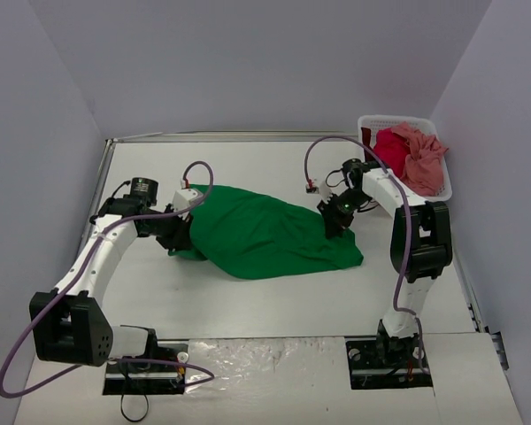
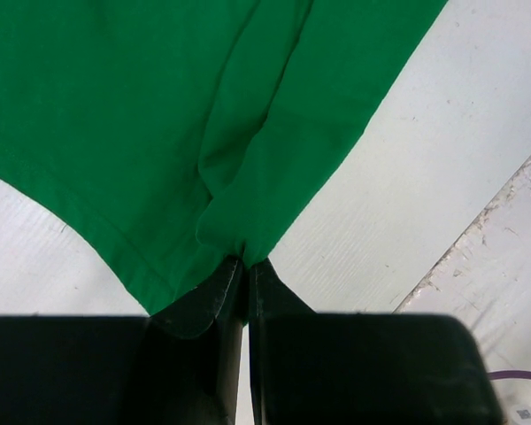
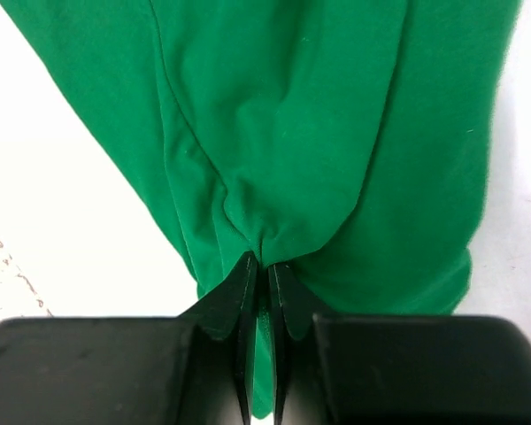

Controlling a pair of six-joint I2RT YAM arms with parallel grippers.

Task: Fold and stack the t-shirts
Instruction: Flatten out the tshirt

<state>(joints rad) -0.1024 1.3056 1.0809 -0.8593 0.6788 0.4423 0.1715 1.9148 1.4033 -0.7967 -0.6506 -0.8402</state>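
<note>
Green cloth fills the space between your two hands: the green t-shirt [image 1: 265,235] lies rumpled and loosely spread on the white table [image 1: 274,301], running from one gripper to the other. Your left gripper [image 2: 246,266] has its fingers pressed together on a gathered bit of the shirt's edge, and the fabric fans away ahead of the fingertips. Your right gripper [image 3: 264,266] is pinched just as tight on a bunched fold at the shirt's opposite end, with pleats radiating out from the pinch. The right pinch sits low, close to the table, the left one higher. Beyond your right hand, on its outer side, a white slatted basket [image 1: 372,124] stands in the far corner. It holds a crimson t-shirt [image 1: 391,150] and a salmon pink t-shirt [image 1: 427,168] heaped together, well apart from the green one.
</note>
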